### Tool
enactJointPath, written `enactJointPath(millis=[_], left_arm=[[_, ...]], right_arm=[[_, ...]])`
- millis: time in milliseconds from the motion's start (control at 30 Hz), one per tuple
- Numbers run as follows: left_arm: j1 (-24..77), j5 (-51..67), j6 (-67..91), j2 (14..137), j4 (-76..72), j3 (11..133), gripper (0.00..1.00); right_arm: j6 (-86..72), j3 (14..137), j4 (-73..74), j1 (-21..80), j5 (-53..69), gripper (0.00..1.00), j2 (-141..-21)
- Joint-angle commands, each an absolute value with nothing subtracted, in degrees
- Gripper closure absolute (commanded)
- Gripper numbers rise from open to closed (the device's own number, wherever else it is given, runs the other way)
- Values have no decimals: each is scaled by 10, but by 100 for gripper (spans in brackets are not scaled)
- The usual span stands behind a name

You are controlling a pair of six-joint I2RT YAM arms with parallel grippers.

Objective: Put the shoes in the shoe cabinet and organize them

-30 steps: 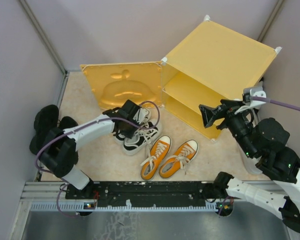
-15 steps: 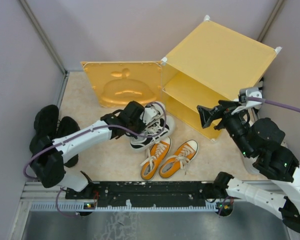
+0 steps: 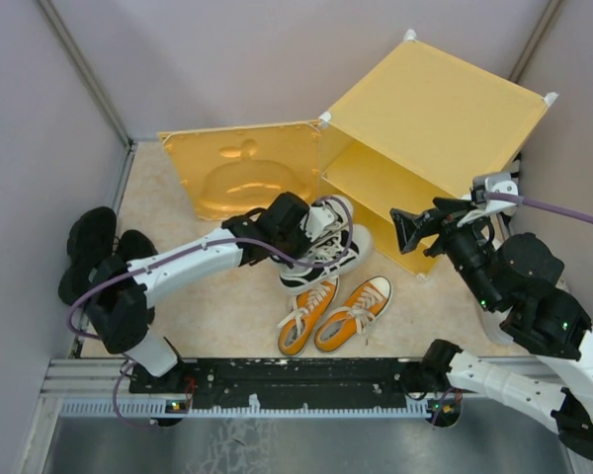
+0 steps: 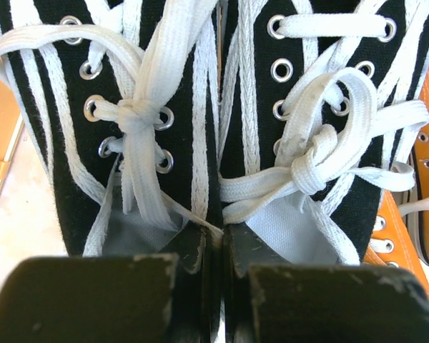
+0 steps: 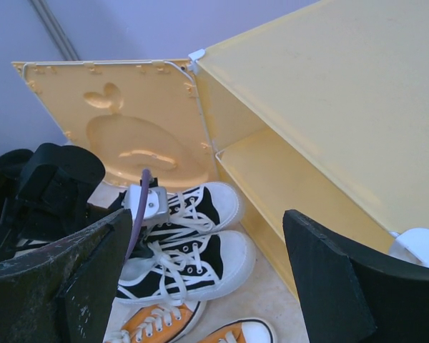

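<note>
Overhead looks down; both wrist views share the black-and-white sneakers (image 5: 193, 246), left closest

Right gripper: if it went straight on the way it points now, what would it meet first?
Most likely the open door or the wall beyond, well above the black-and-white shoes, which the left gripper holds before the cabinet. Depth is unclear, so the right gripper might graze the cabinet's front edge instead.

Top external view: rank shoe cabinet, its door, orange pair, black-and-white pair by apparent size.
1. shoe cabinet
2. door
3. orange pair and black-and-white pair: look alike; the latter is partly hidden, so no ranking.
</note>
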State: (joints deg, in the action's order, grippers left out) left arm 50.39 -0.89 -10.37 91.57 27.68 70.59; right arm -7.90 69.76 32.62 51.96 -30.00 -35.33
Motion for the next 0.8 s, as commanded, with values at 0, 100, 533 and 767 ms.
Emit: enactJointPath(millis=[0, 100, 533, 767], left_arm=[[509, 0, -108, 888, 225, 731, 100], [510, 4, -106, 880, 237, 724, 100], [524, 12, -84, 787, 305, 769, 100], [524, 3, -65, 868, 351, 892, 100]], right_arm=[[-63, 713, 309, 521, -309, 13, -349], [-64, 712, 305, 522, -307, 13, -349], [-62, 732, 311, 521, -313, 13, -357], [-55, 768, 326, 522, -310, 13, -373]])
